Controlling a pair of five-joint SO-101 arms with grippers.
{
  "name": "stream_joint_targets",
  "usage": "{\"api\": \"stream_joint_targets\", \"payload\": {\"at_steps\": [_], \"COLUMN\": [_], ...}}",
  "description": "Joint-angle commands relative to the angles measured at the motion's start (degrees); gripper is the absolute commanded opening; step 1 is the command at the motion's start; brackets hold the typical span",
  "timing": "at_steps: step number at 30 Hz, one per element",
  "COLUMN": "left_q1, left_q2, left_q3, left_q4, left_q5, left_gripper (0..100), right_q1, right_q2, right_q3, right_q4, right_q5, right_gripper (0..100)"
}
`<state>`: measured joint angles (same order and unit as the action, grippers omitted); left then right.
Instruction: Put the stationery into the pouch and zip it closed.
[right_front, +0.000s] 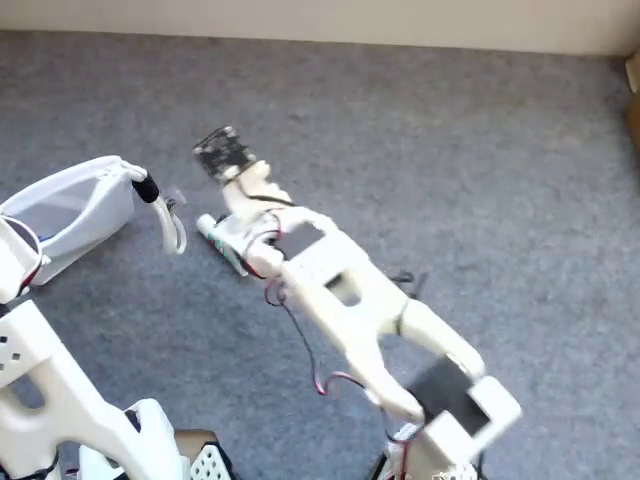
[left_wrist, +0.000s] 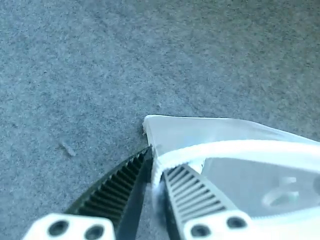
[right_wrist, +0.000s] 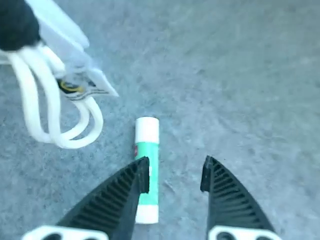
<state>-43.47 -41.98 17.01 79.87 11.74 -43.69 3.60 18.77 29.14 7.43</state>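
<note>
Pouch: the pouch (right_front: 75, 210) lies at the left of the carpet, mouth gaping; its walls are thin, cloudy-clear plastic with a thicker white rim.
Left gripper: the left gripper (left_wrist: 152, 162) is pinched on the pouch's rim at a corner, one black ridged finger (left_wrist: 120, 185) outside and one inside, looking greyish through the cloudy plastic.
Glue stick: the glue stick (right_wrist: 147, 150) lies flat on the carpet near the middle, just right of the pouch; it is a round tube with a green body and a white cap, the cap pointing toward the far side.
Right gripper: the right gripper (right_wrist: 175, 175) hangs low over the carpet with its black ridged fingers spread; one fingertip overlaps the glue stick's side and the other stands over bare carpet to the right.
In the way: in the high view the right arm (right_front: 340, 280) covers part of the glue stick.
Cord loop: a white rubbery cord loop (right_wrist: 50, 115) hangs from the pouch's right end, lying between the pouch and the glue stick and apart from the stick.
Black knob: a black knob (right_front: 146, 188) sits where the loop meets the pouch.
Tag: a small clear tag (right_wrist: 82, 85) lies against the loop.
Wires: thin red and black wires (right_front: 305, 350) trail along the right arm.
Carpet: the carpet (right_front: 480, 150) is grey, with a short, flat, speckled pile.
</note>
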Motion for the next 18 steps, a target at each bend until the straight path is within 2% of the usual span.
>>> {"api": "stream_joint_targets", "payload": {"at_steps": [1,12,18], "left_q1": [-0.3,-0.1,-0.1], "left_q2": [-1.1,-1.1,-1.1], "left_q3": [-3.7,-3.6,-3.6], "left_q4": [-1.1,-1.1,-1.1], "left_q5": [0.8,0.8,0.8], "left_gripper": [1,1,1], "right_q1": [-1.5,-1.5,-2.3], "right_q2": [5.6,19.4,23.0], "right_q3": [-8.6,-16.4,-22.8], "right_q4": [0.5,1.4,13.3], "right_q5": [0.7,0.9,1.1], "right_gripper": [16.6,16.6,16.6]}}
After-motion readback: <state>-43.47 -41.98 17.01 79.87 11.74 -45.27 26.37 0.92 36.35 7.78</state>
